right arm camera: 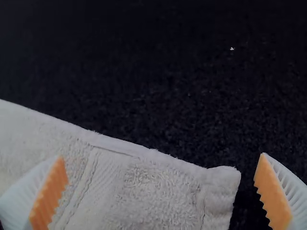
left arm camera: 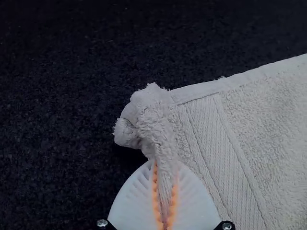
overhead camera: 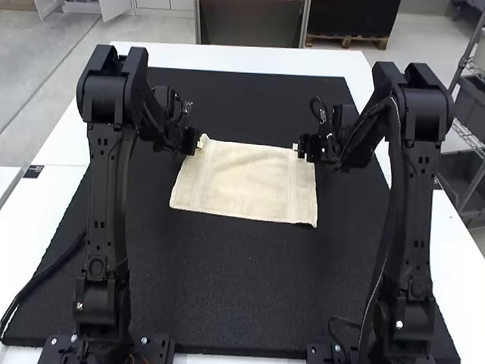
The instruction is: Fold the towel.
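The cream towel (overhead camera: 244, 182) lies spread on the black mat, its far left corner bunched. My left gripper (overhead camera: 198, 144) is at that corner, and in the left wrist view the left gripper (left arm camera: 165, 194) is shut on a pinched fold of the towel (left arm camera: 268, 124). At the far right corner stands my right gripper (overhead camera: 301, 149). In the right wrist view the right gripper (right arm camera: 160, 191) is open, its ribbed fingers wide apart on either side of the towel's corner (right arm camera: 218, 184).
A black mat (overhead camera: 227, 296) covers most of the white table (overhead camera: 242, 58). Both arms stand at the near edge, one on each side of the towel. Bare mat surrounds the towel, and a cable lies at the near left.
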Motion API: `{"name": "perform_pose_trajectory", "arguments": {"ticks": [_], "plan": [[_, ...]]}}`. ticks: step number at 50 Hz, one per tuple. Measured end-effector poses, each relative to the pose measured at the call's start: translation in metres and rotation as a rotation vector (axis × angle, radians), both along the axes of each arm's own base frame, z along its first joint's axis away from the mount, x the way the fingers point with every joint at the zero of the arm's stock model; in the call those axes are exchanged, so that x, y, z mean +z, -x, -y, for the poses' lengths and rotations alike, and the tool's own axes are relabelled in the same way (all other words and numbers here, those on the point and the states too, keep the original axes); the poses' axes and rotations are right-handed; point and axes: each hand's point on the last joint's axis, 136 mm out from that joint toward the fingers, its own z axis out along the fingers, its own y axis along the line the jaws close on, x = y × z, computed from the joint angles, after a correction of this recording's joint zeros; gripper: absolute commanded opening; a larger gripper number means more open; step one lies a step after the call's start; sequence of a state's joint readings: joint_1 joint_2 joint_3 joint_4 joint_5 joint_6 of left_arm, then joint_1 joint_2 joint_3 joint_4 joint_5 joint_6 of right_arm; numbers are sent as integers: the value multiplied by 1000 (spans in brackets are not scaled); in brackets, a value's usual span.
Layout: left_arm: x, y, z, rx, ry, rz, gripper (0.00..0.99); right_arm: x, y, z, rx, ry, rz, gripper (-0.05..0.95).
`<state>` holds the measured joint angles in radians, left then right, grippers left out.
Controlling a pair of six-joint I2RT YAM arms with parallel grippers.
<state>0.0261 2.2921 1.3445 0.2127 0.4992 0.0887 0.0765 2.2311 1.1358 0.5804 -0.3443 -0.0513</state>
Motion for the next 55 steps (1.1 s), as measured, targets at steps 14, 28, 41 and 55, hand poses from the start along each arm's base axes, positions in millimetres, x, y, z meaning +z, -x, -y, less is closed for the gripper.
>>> {"name": "perform_pose_trajectory", "arguments": {"ticks": [14,28,41,55], "plan": [[0,0,0,-2,2,0,26,-4,2,0,0,1,-16,880],[0,1,0,-2,2,-4,26,-8,5,0,0,4,-37,843],[0,1,1,-2,3,-5,26,-11,6,2,-1,22,-45,651],[-1,1,1,-5,6,-7,26,-12,7,4,-8,27,-51,331]]}}
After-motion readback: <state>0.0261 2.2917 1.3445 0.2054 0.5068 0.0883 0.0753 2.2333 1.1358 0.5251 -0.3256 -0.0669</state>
